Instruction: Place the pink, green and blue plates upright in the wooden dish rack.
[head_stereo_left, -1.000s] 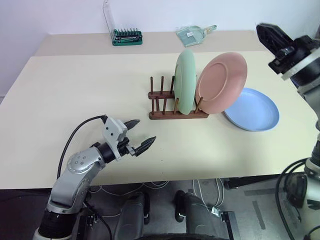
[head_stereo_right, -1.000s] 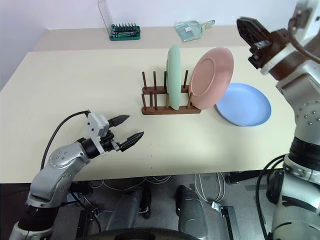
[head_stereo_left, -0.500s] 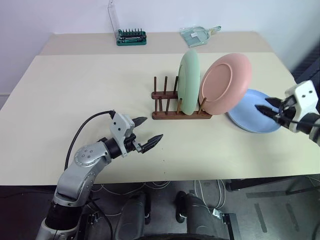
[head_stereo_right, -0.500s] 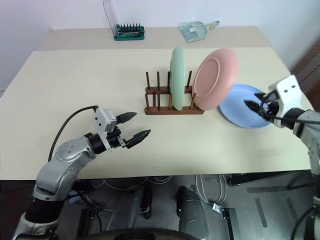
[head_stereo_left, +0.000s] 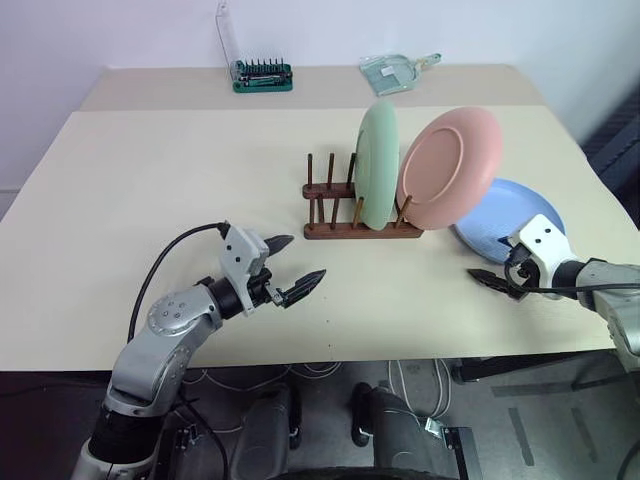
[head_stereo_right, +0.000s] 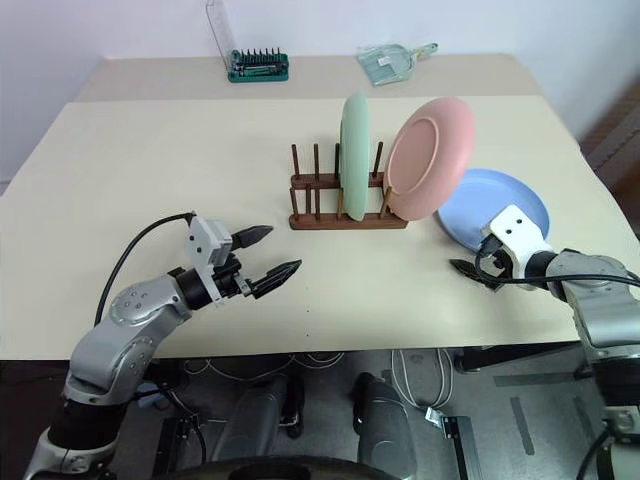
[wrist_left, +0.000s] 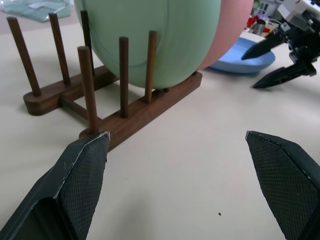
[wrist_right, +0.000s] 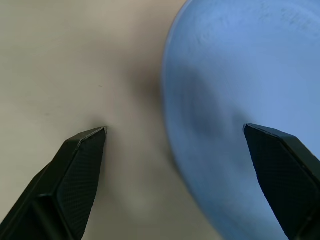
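Broad bare table (head_stereo_left: 150, 190) fills the left and centre of the frame, open to approach. At centre right the wooden dish rack (head_stereo_left: 345, 215) blocks passage, its two left peg slots free, the green plate (head_stereo_left: 376, 165) and pink plate (head_stereo_left: 450, 165) filling the right. The blue plate (head_stereo_left: 510, 222) lies flat at right, crowded against the pink one. A bit holder (head_stereo_left: 262, 75) and packet (head_stereo_left: 395, 70) line the top edge.

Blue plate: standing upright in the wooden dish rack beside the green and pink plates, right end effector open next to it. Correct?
Not quite. The blue plate lies flat on the table, not in the wooden dish rack; the right eye view shows it. The green plate and pink plate do stand in the rack, and the right end effector is open beside it.
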